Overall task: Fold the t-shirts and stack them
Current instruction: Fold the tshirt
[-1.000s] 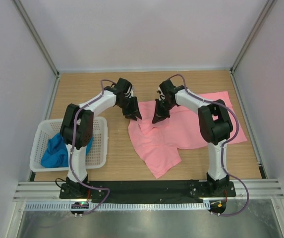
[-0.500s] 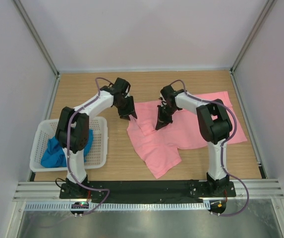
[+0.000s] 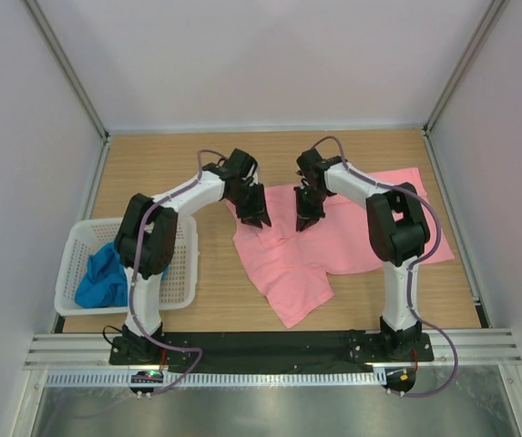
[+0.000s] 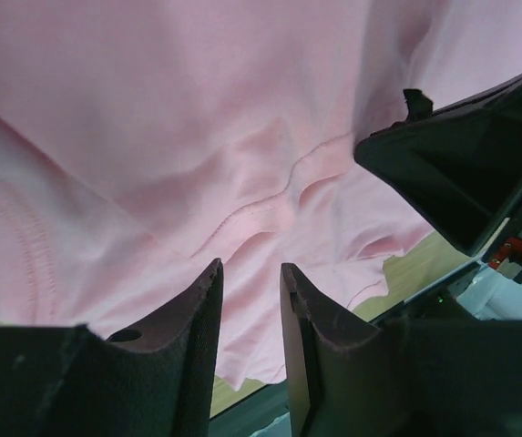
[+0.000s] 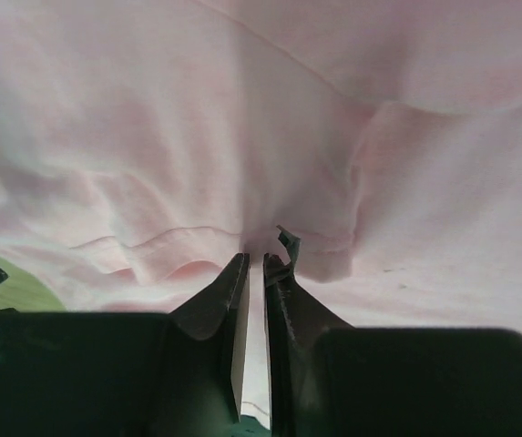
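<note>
The left arm (image 3: 183, 193) and right arm (image 3: 356, 185) reach over the middle of the surface (image 3: 151, 164), wrists angled down toward each other. The left jaws stand partly apart; the right jaws show only a thin slit.

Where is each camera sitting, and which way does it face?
Top external: above and behind the arms, facing down at the table, pink shirt and basket; both arms show whole.
Left wrist: on the left arm, facing the pink shirt past the left pincer.
Right wrist: on the right arm, facing the same shirt past the right pincer.
Shared: all three show the pink shirt; the left wrist view also catches the right pincer.
</note>
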